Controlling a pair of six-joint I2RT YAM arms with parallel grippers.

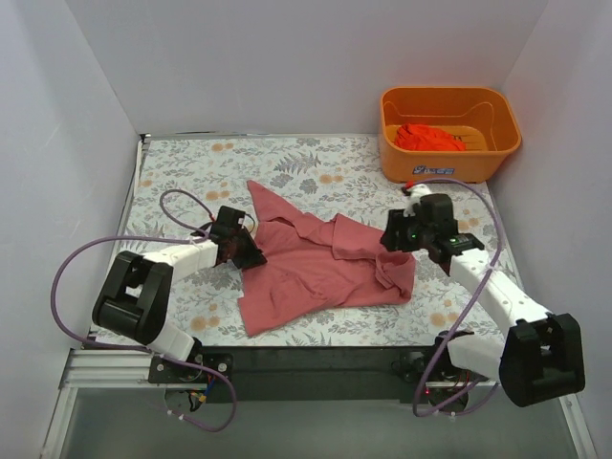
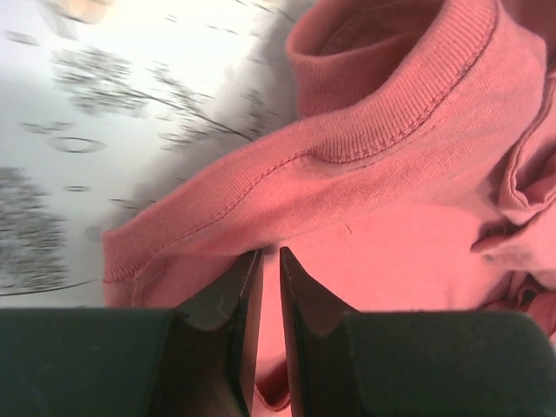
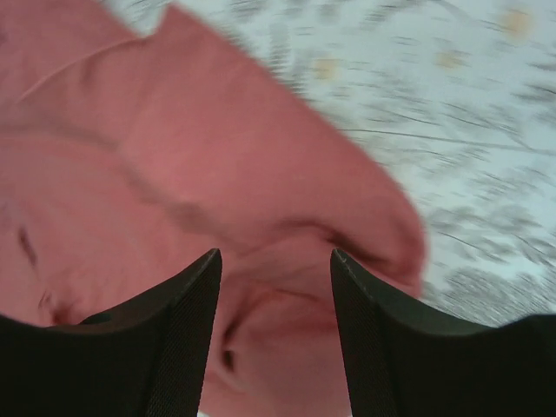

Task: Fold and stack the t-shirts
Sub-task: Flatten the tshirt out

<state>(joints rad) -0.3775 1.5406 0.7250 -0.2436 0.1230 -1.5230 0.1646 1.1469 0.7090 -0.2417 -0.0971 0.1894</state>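
The dusty pink-red t-shirt (image 1: 316, 273) lies crumpled and partly folded on the middle of the floral table. My left gripper (image 1: 251, 251) is at its left edge; in the left wrist view the gripper (image 2: 270, 252) has its jaws closed to a thin gap on a fold of the shirt (image 2: 391, 156) just below the ribbed collar. My right gripper (image 1: 397, 239) hovers over the shirt's right edge; in the right wrist view the gripper (image 3: 275, 254) is open above a rumpled fold of the shirt (image 3: 217, 174). The brighter orange-red t-shirt (image 1: 430, 137) lies bunched inside the basket.
The orange plastic basket (image 1: 502, 143) stands at the back right corner. White walls close in the table on the left, back and right. The floral tablecloth (image 1: 191, 172) shows around the shirt. Purple cables loop off both arms.
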